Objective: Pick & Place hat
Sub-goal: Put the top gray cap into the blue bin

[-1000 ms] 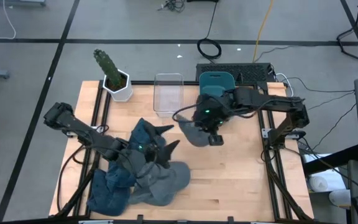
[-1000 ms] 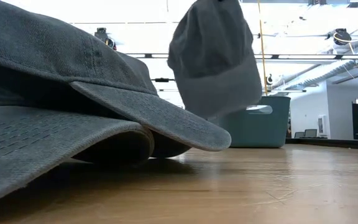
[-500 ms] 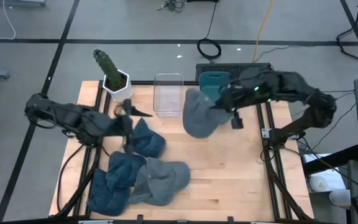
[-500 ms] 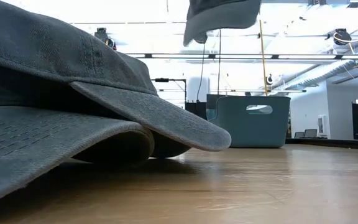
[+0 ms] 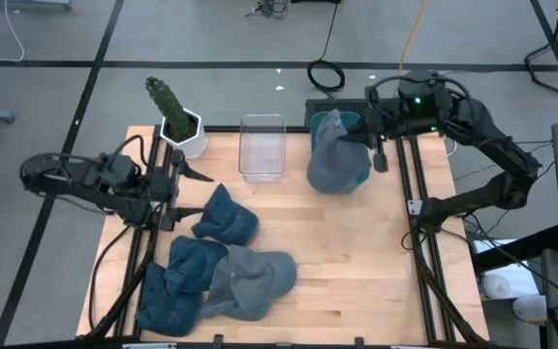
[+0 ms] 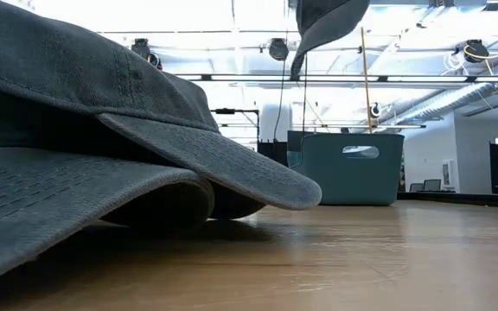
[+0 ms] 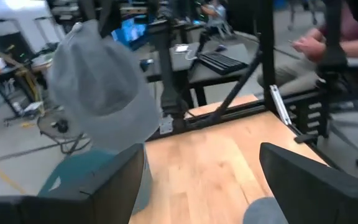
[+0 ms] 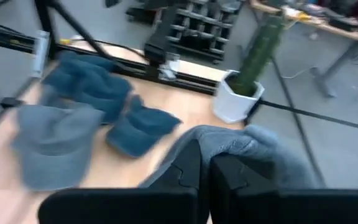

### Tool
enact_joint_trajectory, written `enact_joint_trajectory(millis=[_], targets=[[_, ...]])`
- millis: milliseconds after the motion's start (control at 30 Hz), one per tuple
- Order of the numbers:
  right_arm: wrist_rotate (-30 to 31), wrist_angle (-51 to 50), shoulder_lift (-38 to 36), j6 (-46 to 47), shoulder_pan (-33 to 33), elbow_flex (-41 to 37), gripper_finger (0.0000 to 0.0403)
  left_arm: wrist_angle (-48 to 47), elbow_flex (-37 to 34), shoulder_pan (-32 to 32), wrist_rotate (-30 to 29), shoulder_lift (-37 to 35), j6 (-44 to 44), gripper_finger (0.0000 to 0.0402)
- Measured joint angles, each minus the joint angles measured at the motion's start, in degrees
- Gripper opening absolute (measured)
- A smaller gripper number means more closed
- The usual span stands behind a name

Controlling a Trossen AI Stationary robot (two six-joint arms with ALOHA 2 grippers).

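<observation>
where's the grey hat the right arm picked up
In the high view the grey hat hangs from the right pincer at the table's far right, over the teal bin, beside the clear box.

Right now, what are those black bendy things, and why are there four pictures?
They are two robot arms at a pale wooden table. One camera looks down from above, one sits at table height, and one rides on each wrist. The right pincer is shut on a floppy grey cloth cap, dangling it over a teal plastic bin. The left pincer waits open at the table's left edge. More blue and grey caps lie in a heap, near a clear plastic box and a green cactus in a white pot.
</observation>
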Motion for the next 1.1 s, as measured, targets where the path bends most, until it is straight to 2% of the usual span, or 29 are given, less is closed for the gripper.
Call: enact_joint_trajectory(millis=[133,200,300,400,533,667,833,900,1033,1100], targets=[[0.14,5.62,-1.96,-0.97,-6.26,-5.27,0.0,4.13,-8.08,3.15,-0.81,-8.11,-4.19,0.032],[-0.04,3.84,-2.23,-3.87,-7.65,-5.94,0.0,4.64,-10.04,4.05,-3.01,-10.96,-5.58,0.0318],[-4.83,-1.87,-1.3,-7.7,-8.54,-6.06,0.0,4.99,-11.55,4.95,-7.41,-13.5,-6.31,0.0318],[-12.1,-7.76,-0.4,-12.14,-8.72,-6.13,0.0,4.36,-12.9,5.32,-8.64,-14.01,-6.67,0.0322],[-16.74,-13.82,-0.34,-17.9,-8.72,-6.07,0.0,4.59,-13.04,5.31,-8.67,-13.41,-6.23,0.0325],[-22.07,-20.54,-0.21,-19.7,-8.72,-6.07,0.0,4.37,-13.06,5.31,-8.67,-12.45,-6.22,0.0319],[-23.72,-26.4,-0.44,-19.57,-8.78,-6.07,0.0,4.43,-13.06,5.31,-8.69,-12.32,-6.28,0.0313],[-22.98,-27.61,-0.43,-18.96,-8.78,-6.07,0.0,4.39,-13.06,5.31,-8.69,-12.29,-6.22,0.0315],[-9.4,-29.54,-0.14,-15.09,-8.83,-6.07,0.0,4.41,-13.06,5.31,-8.69,-12.31,-6.02,0.0323],[-7.26,-30.16,0.2,-14.97,-8.89,-6.07,0.0,4.41,-13.06,5.31,-8.69,-12.31,-6.02,0.0325]])
